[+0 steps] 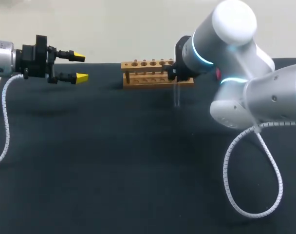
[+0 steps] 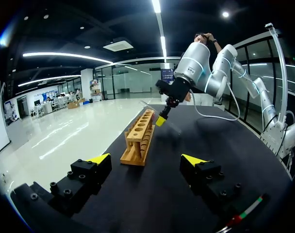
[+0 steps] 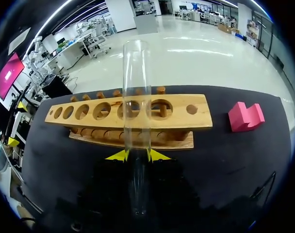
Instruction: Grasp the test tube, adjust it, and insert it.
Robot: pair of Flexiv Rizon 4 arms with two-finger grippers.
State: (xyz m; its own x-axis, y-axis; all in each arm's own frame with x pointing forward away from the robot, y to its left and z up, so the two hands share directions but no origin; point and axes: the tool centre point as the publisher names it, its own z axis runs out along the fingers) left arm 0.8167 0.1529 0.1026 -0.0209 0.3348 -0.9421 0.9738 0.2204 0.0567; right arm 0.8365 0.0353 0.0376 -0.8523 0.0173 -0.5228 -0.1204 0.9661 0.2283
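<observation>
A clear glass test tube (image 3: 137, 97) is pinched between the yellow tips of my right gripper (image 3: 138, 155), which is shut on it. The tube reaches past the fingers toward the wooden rack (image 3: 186, 116), which has a row of round holes. From the head view the tube (image 1: 177, 96) hangs upright below the right gripper (image 1: 174, 74), just in front of the rack's (image 1: 148, 74) right end. My left gripper (image 1: 81, 67) hovers open and empty at the far left, well away from the rack. In its own view the left gripper (image 2: 147, 159) faces the rack (image 2: 139, 140) end-on.
A pink block (image 3: 245, 116) lies on the black table to the right of the rack. My right arm's white coiled cable (image 1: 257, 185) loops over the table's front right. The left arm's cable (image 1: 3, 126) hangs at the left edge.
</observation>
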